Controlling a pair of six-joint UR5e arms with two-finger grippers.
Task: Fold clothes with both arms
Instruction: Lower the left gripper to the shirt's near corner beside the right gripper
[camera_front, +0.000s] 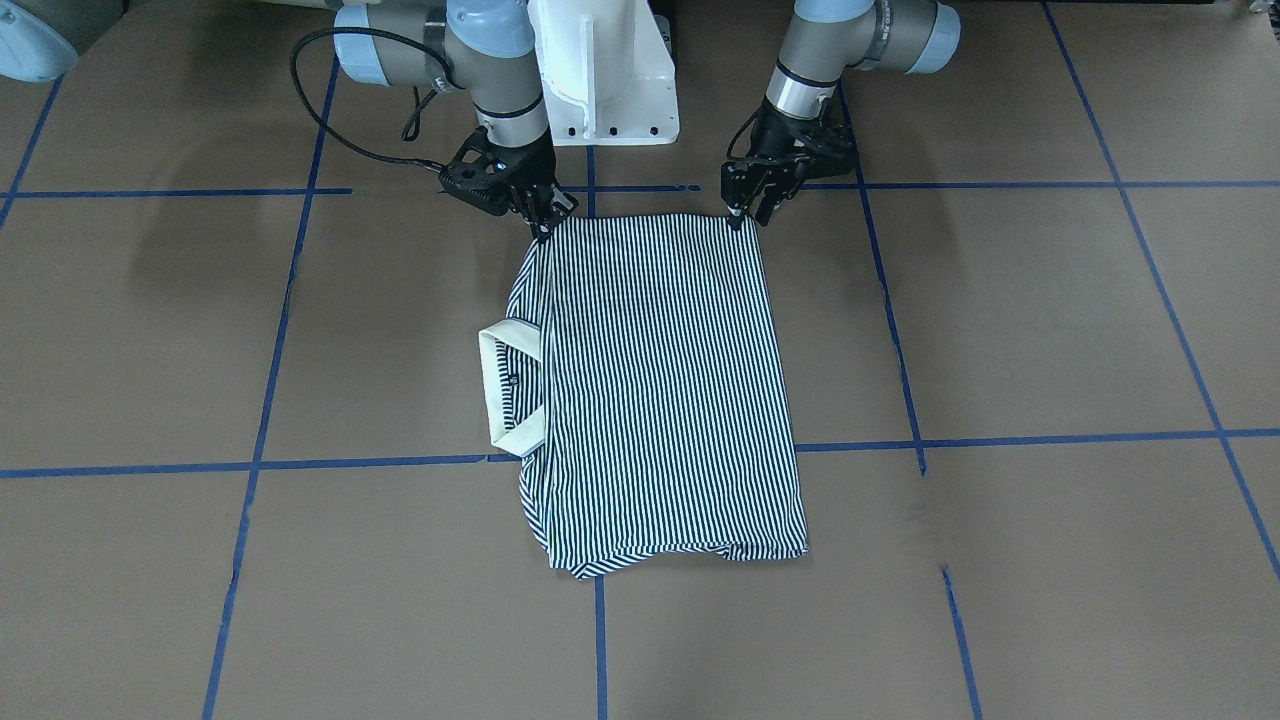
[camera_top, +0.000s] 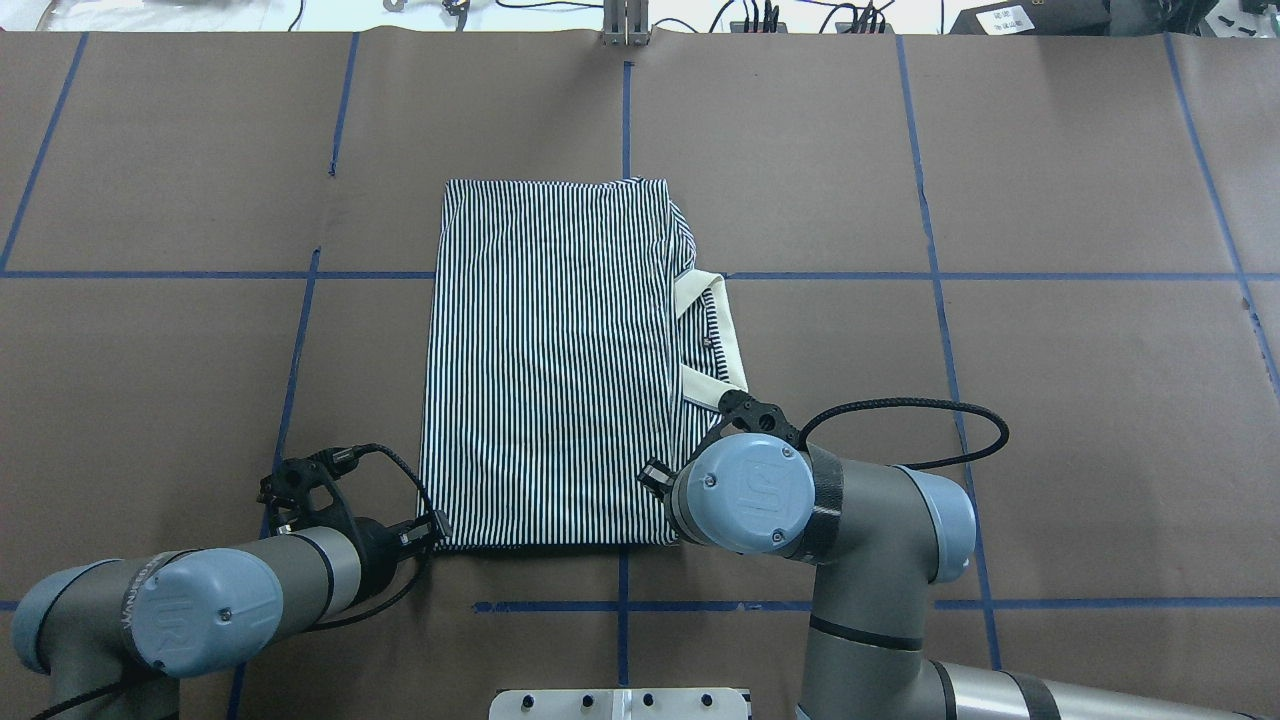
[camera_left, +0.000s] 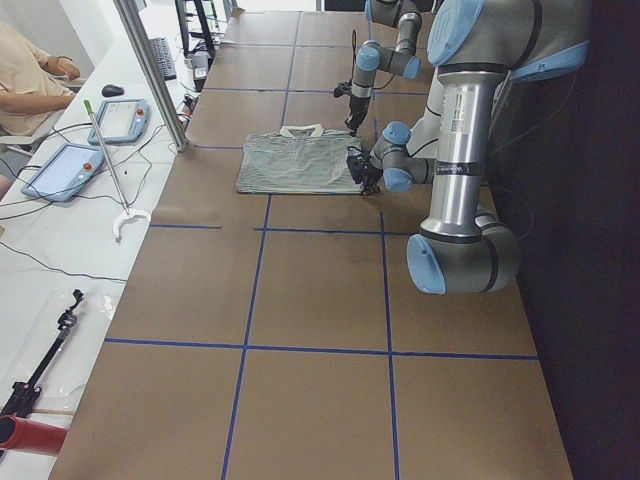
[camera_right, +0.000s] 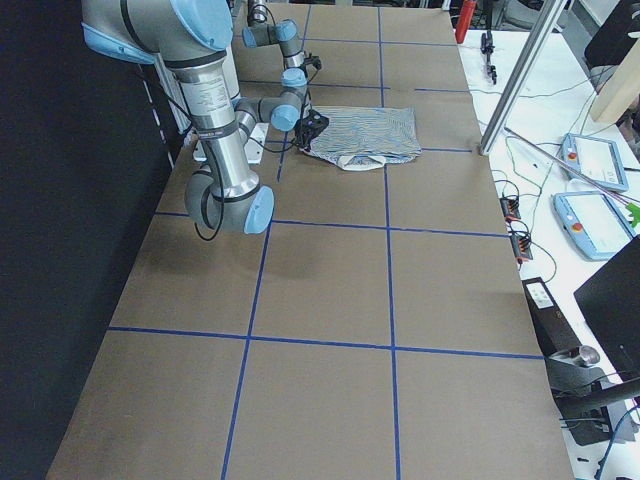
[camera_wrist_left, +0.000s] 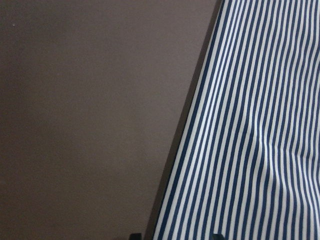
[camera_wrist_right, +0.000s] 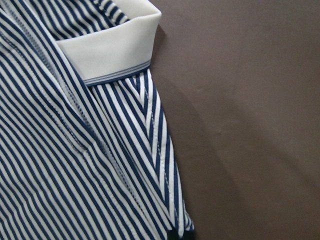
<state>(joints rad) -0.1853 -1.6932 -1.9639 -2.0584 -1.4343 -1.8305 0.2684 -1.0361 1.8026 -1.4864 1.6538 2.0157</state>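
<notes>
Striped navy-and-white polo shirt (camera_front: 660, 390) lies folded flat mid-frame on the brown worktop (camera_front: 1000, 320), its cream collar (camera_front: 497, 390) at the left edge. At its upper-right corner the left hand (camera_front: 750, 215) has its fingers apart. At the upper-left corner is the right hand (camera_front: 555, 218), closed on the cloth.

Overhead and front cameras oppose, steeply down; side cameras distant; wrist cameras close; all share shirt (camera_top: 545, 360).
</notes>
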